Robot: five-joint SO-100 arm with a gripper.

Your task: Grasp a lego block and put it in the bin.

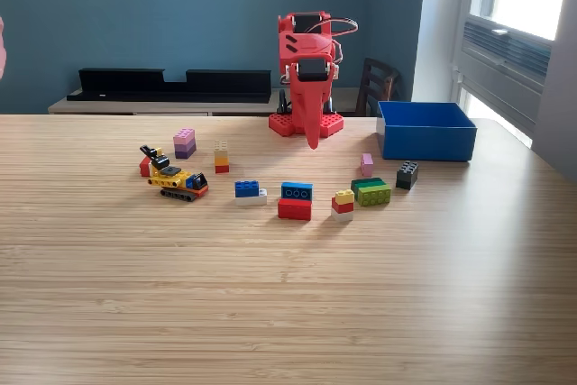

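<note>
No block is grasped yet: the gripper (312, 142) hangs near the table's (288, 295) far edge, fingers together, empty; next, reach a lego block (295, 201), then the bin (425, 131).

The pincer (313, 140) and its arm look like red matt plastic. Under it the table (270, 295) is light wood with fine straight grain, smooth and slightly shiny. To its right in the exterior view, the bin (425, 142) is blue plastic, smooth. The blocks in front are glossy plastic.
</note>
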